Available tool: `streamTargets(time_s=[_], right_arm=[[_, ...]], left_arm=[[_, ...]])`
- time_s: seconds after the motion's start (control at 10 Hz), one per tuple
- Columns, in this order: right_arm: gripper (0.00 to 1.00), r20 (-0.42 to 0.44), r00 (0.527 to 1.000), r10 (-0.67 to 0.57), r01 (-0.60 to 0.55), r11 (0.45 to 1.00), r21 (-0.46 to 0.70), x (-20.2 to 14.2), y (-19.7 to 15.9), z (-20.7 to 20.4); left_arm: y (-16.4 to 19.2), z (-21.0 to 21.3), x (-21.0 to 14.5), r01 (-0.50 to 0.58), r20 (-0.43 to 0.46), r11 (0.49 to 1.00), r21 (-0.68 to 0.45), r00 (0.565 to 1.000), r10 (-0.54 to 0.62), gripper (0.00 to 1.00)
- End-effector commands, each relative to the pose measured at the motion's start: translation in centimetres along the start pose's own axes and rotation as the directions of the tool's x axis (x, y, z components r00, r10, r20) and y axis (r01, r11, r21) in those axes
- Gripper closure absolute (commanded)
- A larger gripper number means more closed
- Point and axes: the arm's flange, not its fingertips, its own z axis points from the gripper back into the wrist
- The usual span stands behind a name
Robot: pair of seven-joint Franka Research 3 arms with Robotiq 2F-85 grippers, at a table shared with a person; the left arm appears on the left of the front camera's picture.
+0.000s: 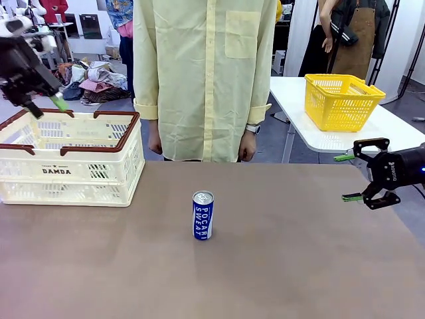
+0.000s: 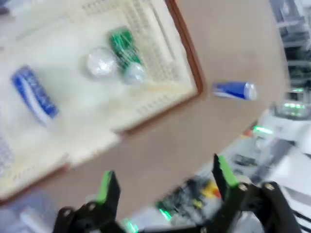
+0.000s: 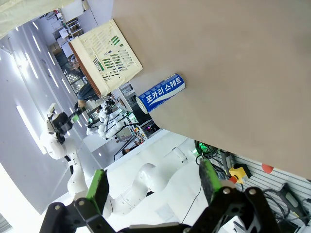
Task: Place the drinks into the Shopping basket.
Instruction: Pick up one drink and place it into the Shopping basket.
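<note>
A blue drink can (image 1: 203, 215) stands upright on the brown bench (image 1: 299, 266), alone near its middle, well apart from the cream shopping basket (image 1: 73, 174) that sits to the robot's left of it. The left wrist view, though blurred, looks down into the basket (image 2: 160, 63) and shows a green can (image 2: 124, 53) lying on its side, another can's silver top (image 2: 101, 62) just beside it, and a blue can (image 2: 35, 96) lying farther along the basket floor; the can on the bench (image 2: 234, 90) shows outside the basket's brown rim. The left hand (image 1: 48, 106) hangs above the basket's far left corner with its fingers spread and nothing between them. The right hand (image 1: 350, 178) is held off to the can's right, beyond the bench edge, its fingers also apart and empty. A person in a pale yellow shirt (image 1: 202, 73) stands behind the can at the far side of the bench, arms hanging. A yellow basket (image 1: 342, 100) rests on a white table behind.
</note>
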Motion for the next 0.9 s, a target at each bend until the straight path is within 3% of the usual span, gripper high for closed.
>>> streamTargets(time_s=[0.0, 0.2, 0.5, 0.7, 0.8], right_arm=[[0.0, -0.003, 1.0, -0.014, 0.014, 1.0, -0.003, -0.2, 0.4, 0.2], [0.0, -0.003, 1.0, -0.014, 0.014, 1.0, -0.003, -0.2, 0.4, 0.2], [0.0, -0.003, 1.0, -0.014, 0.014, 1.0, -0.003, -0.2, 0.4, 0.2], [0.0, -0.003, 1.0, -0.014, 0.014, 1.0, -0.003, -0.2, 0.4, 0.2], [0.0, -0.003, 1.0, -0.014, 0.014, 1.0, -0.003, -0.2, 0.4, 0.2]], left_arm=[[2.1, 2.1, -1.6, -0.275, -0.024, 0.934, -0.229, 0.96, 0.278, 0.0], [4.2, 1.5, -7.4, -0.218, 0.019, 0.896, -0.387, 0.969, 0.245, 0.0], [9.0, -0.7, -16.6, -0.076, 0.174, 0.894, -0.441, 0.97, 0.168, 0.0], [12.7, 0.5, -17.1, -0.123, 0.189, 0.835, -0.536, 0.947, 0.261, 0.0], [13.7, 0.5, -15.2, -0.137, 0.175, 0.839, -0.527, 0.948, 0.265, 0.0]])
